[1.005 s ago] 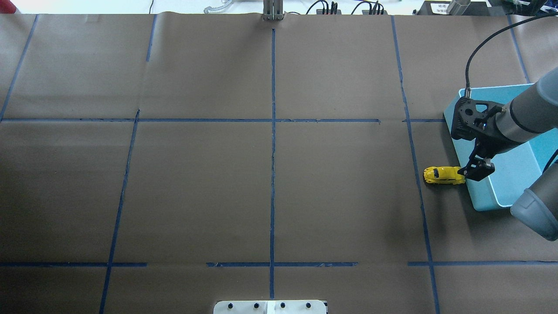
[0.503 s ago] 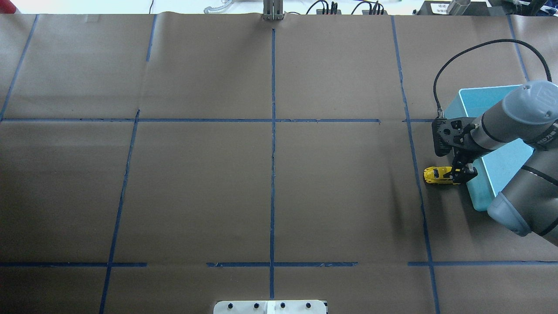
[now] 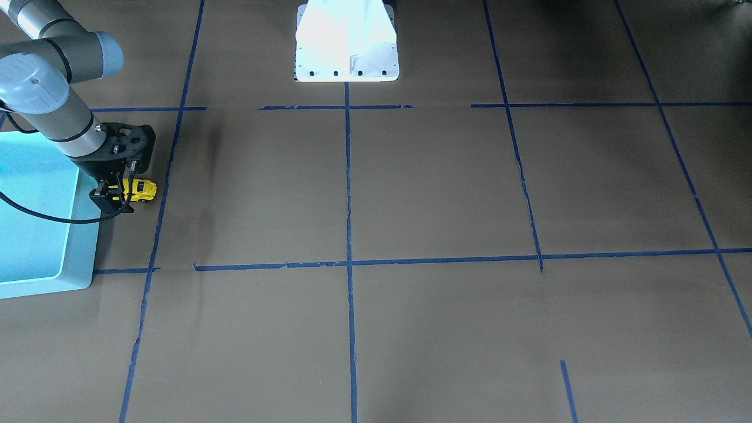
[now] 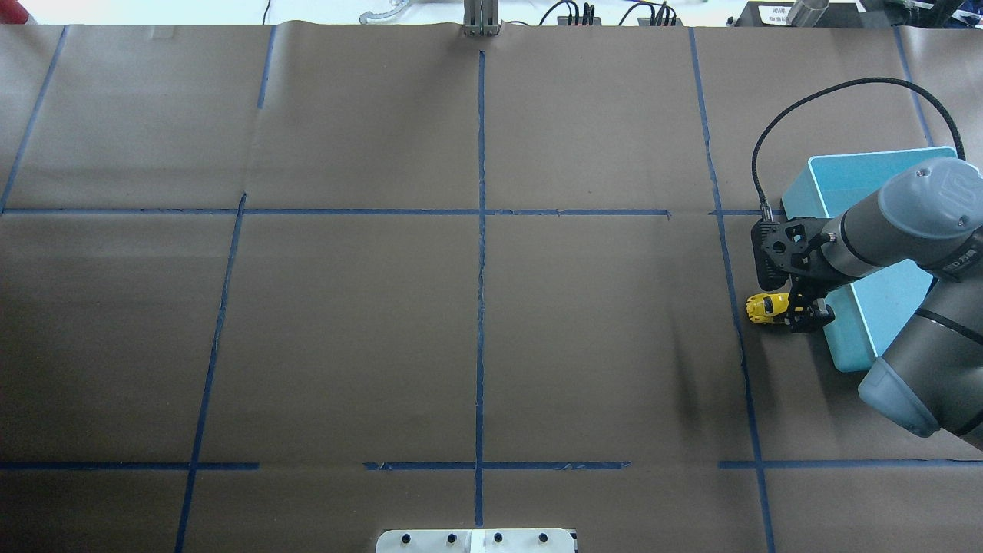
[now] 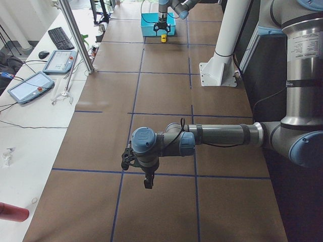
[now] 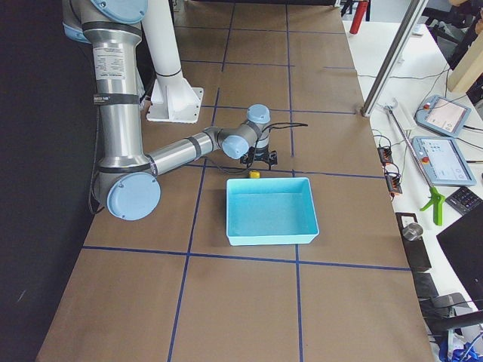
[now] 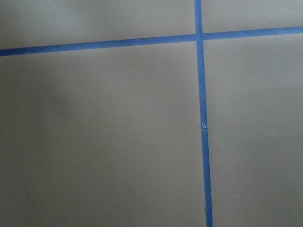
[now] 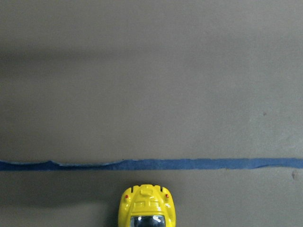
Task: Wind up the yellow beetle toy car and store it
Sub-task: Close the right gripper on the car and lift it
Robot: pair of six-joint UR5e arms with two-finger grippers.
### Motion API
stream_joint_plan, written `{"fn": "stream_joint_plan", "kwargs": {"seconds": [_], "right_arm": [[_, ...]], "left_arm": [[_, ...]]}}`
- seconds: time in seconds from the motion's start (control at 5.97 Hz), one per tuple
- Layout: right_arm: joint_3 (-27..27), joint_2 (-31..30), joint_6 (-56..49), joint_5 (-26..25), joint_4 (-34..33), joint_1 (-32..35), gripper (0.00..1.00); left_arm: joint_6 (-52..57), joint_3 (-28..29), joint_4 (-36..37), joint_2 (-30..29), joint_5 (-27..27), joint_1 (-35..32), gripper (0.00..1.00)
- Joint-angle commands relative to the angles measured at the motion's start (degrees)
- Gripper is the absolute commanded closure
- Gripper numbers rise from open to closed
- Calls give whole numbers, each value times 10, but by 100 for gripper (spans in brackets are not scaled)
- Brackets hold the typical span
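In the front-facing view, the yellow toy car [image 3: 143, 189] is seen on the brown worktop [image 3: 411, 176], just beside the light blue bin [image 3: 88, 247] and outside it. The right gripper [image 3: 114, 197] is positioned low over the car's bin-side end. From overhead, that end of the car [image 4: 764, 307] is covered by the gripper, and the jaws are open, not closed on it. In the left side view, the left gripper [image 5: 146, 180] is held above the worktop, well apart from the car; the state of its jaws cannot be told. In the right side view, the car [image 6: 255, 174] is seen just beside the bin's wall. Crossed strips of blue tape [image 7: 199, 94] are shown by the left wrist camera. In the right wrist view, one end of the car is seen at the bottom edge, near a tape line.
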Motion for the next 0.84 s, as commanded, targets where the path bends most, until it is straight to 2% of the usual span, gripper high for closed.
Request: {"fn": "stream_joint_plan", "kwargs": {"seconds": [0.0,0.34,0.5,0.67], "right_arm": [[-5,-13,-3,-17,2,-12,0],[-26,-6,-2,-19,4,-25,0],[-34,-5,-3,-21,4,-25,12],[-28,-4,-4,-26,4,-25,72]], "left_arm": [[0,-5,-1,-3,0,0,0],[-1,-3,-1,-3,0,0,0],[-1,-2,-1,-3,0,0,0],[-1,-2,-1,-3,0,0,0]]}}
